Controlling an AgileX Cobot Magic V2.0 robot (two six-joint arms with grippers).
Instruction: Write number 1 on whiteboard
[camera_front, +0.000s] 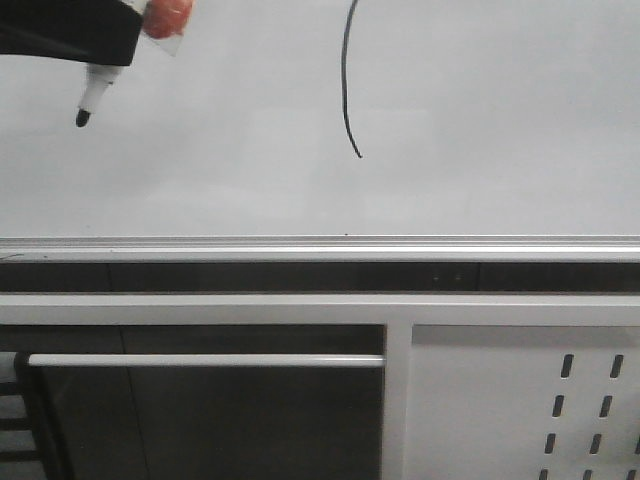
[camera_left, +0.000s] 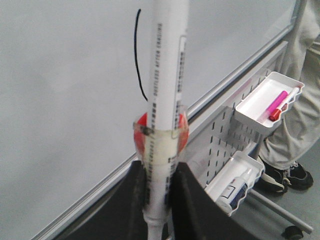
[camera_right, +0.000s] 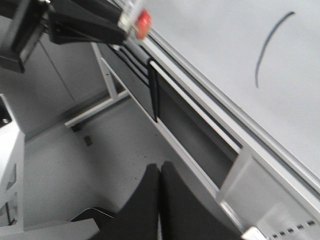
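Two matte black fingers (camera_left: 150, 210), broad and smoothly tapered, are seen on the left gripper (camera_left: 159, 220). The right gripper (camera_right: 160, 200) is formed of the same matte black fingers (camera_right: 142, 205), wedge-shaped with rounded edges. No screws, cables or markings can be made out on either.

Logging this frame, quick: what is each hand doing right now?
Left hand: closed on the marker pen, its tip off the whiteboard.
Right hand: closed, holding nothing.
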